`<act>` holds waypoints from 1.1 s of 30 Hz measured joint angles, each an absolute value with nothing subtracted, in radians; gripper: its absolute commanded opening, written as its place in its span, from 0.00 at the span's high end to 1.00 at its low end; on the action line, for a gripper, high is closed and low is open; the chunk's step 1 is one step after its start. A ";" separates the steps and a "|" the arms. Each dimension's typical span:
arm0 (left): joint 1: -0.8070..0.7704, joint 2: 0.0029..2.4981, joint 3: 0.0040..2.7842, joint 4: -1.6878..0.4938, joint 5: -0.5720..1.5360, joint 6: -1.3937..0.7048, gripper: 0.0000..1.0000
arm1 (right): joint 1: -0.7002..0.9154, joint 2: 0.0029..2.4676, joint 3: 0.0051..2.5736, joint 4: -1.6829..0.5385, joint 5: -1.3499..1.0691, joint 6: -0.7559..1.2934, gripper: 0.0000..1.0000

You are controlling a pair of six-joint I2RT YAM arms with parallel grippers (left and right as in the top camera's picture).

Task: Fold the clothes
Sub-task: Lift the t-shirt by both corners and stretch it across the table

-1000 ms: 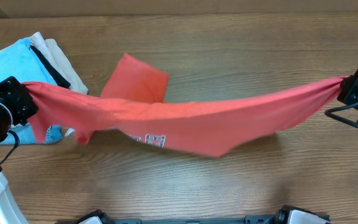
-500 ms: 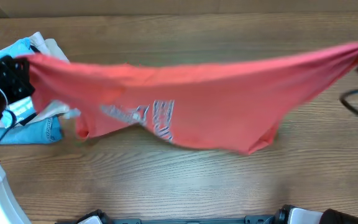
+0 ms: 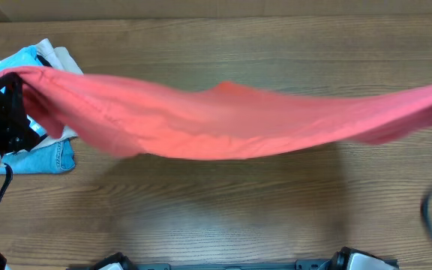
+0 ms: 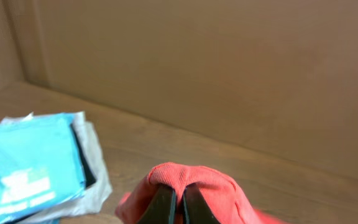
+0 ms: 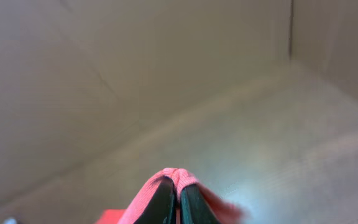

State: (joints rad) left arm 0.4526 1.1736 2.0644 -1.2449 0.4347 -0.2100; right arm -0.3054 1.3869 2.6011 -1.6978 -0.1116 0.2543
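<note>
Left gripper (image 4: 179, 202) pinches one bunched end of the shirt (image 3: 223, 124). Right gripper (image 5: 178, 198), cut off overhead, pinches the other end. The shirt sags stretched between them, its print hidden. A folded pile (image 4: 33, 162) beside the left gripper is partly covered.

You're working at a robot test bench, by the look of it: a wood-grain table (image 3: 223, 225) walled by plain beige panels (image 4: 229, 74), arm bases (image 3: 355, 260) along the near edge, and folded garments (image 4: 33, 165) stacked far left.
</note>
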 measured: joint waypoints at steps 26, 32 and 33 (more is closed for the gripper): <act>0.385 1.566 2.026 -1.392 0.461 -0.197 0.96 | -0.306 1.837 2.233 -1.649 -0.087 0.236 0.96; 0.314 1.612 2.022 -1.346 0.462 -0.180 0.96 | -0.306 1.839 2.187 -1.609 -0.088 0.235 0.96; 0.311 1.612 2.022 -1.333 0.466 -0.179 0.96 | -0.306 1.838 2.187 -1.609 -0.088 0.235 0.96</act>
